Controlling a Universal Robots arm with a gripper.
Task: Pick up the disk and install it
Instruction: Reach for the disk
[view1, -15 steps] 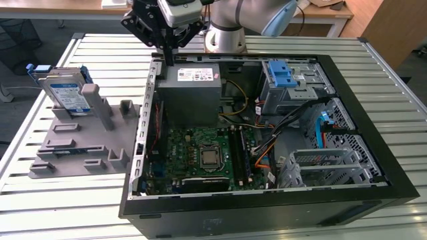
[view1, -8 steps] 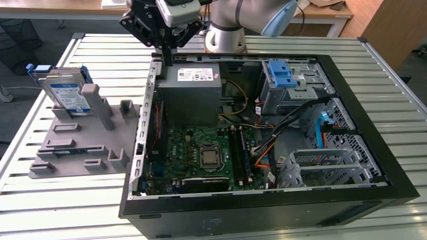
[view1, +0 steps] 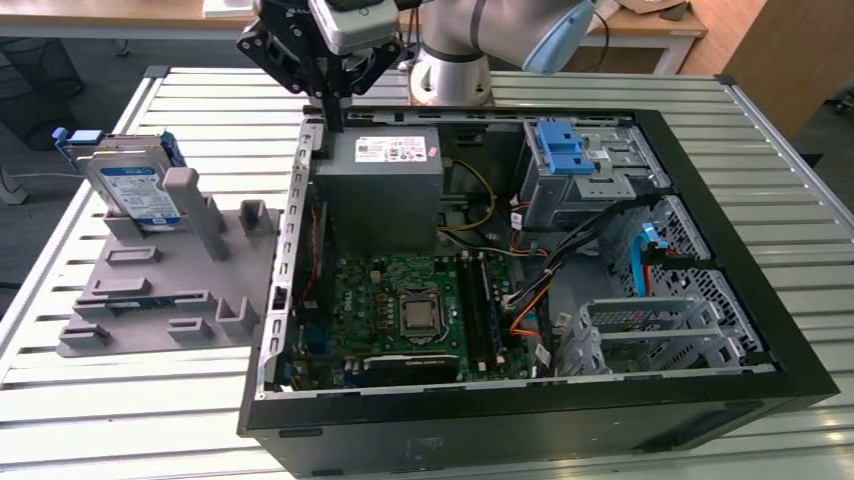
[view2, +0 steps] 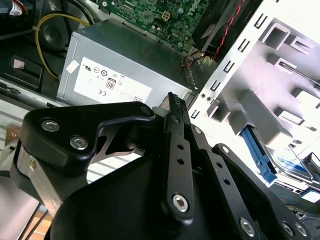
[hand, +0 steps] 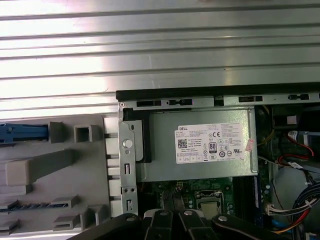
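My gripper (view1: 330, 116) hovers by the power supply (view1: 384, 185), fingers pinched narrow and empty. The disk (view1: 138, 190) stands in its grey stand (view1: 160, 290), eight o'clock from me in the exterior view.

Exterior view: bright, even overhead light. The slatted counter (view1: 120, 420) reads pale with a soft sheen, and shadows are short and faint. Inside the computer case (view1: 534, 300) it is dimmer, darkest under the near wall. First wrist view: the counter slats throw hard glare bands (nearly white). Second wrist view: the grey rack (view2: 280, 75) is blown out to white, the end effector (view2: 174, 107) is a dark mass with glints on its screws, and the power supply (view2: 125, 65) is evenly lit
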